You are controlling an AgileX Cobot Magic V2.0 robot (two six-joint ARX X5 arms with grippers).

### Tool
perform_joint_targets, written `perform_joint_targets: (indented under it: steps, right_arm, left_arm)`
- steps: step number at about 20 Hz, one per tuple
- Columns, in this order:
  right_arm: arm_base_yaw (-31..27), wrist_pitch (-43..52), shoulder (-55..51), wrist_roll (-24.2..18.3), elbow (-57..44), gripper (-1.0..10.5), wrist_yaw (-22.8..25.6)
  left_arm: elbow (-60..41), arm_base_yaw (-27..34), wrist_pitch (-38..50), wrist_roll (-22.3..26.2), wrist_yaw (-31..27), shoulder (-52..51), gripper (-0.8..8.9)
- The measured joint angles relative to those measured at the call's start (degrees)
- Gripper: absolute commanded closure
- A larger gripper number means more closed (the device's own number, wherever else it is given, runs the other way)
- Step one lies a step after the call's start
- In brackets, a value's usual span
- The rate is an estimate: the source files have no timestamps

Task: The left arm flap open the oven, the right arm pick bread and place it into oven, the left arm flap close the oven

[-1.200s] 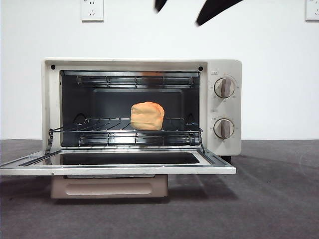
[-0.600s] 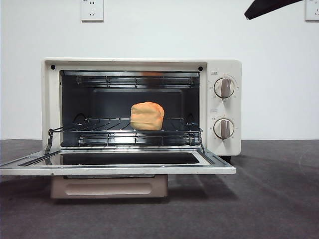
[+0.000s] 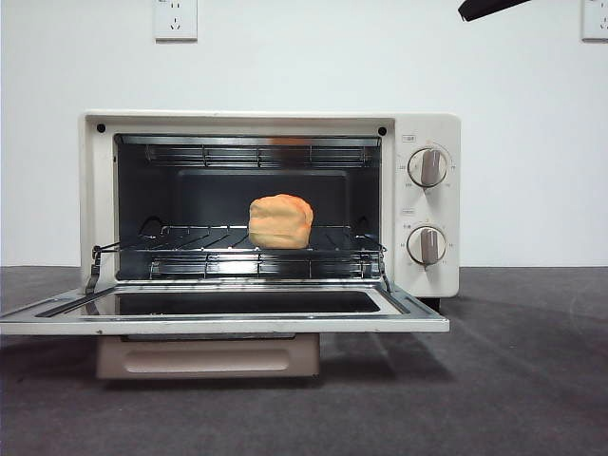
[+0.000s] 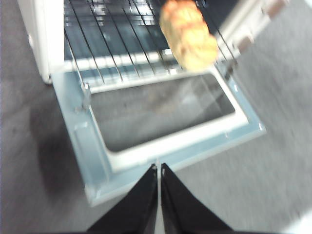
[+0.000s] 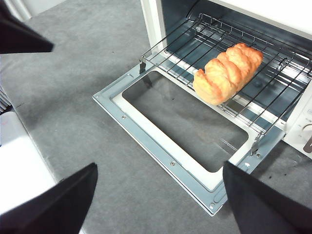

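Observation:
The cream-white oven [image 3: 427,128] stands with its glass door [image 3: 228,323] folded flat down, the beige handle [image 3: 209,359] below it. The golden bread [image 3: 280,220] lies on the wire rack [image 3: 190,255] inside. In the left wrist view my left gripper [image 4: 159,168] is shut and empty, above the table just off the door's [image 4: 161,146] front edge, with the bread [image 4: 190,36] beyond. In the right wrist view my right gripper [image 5: 160,168] is open wide and empty, high above the door [image 5: 146,131], apart from the bread [image 5: 226,73].
One black arm tip [image 3: 489,8] shows at the front view's top right corner. Another black gripper tip [image 5: 19,34] shows at the right wrist view's edge. Grey felt [image 3: 513,380] covers the table. Two knobs [image 3: 427,166] sit on the oven's right panel.
The black arm tips at the top of the front view have drawn up and to the right, leaving one tip at the corner. Oven, door and bread have not moved.

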Motion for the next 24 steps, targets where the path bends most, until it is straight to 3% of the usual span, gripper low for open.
perform_joint_targets:
  steps: [5,9,14,19,24]
  right_arm:
    - [0.0,-2.2,0.0,0.0,0.0,5.4,0.0]
    - [0.0,-4.0,0.0,0.0,0.0,5.4,0.0]
    - [0.0,-4.4,0.0,0.0,0.0,5.4,0.0]
    - [0.0,-4.0,0.0,-0.2,0.0,5.4,0.0]
    - [0.0,-2.8,0.0,-0.4,0.0,5.4,0.0]
  left_arm:
    - [-1.5,3.7,9.0,-3.3,1.4,10.0,8.00]
    - [-1.5,10.9,16.2,-3.6,9.0,18.9,8.00]
    - [-1.5,20.3,17.0,-1.4,14.2,28.9,8.00]
    - [-1.5,21.6,17.0,4.2,14.9,36.7,7.99]
    - [-1.5,21.6,18.7,6.0,14.8,44.0,7.99]
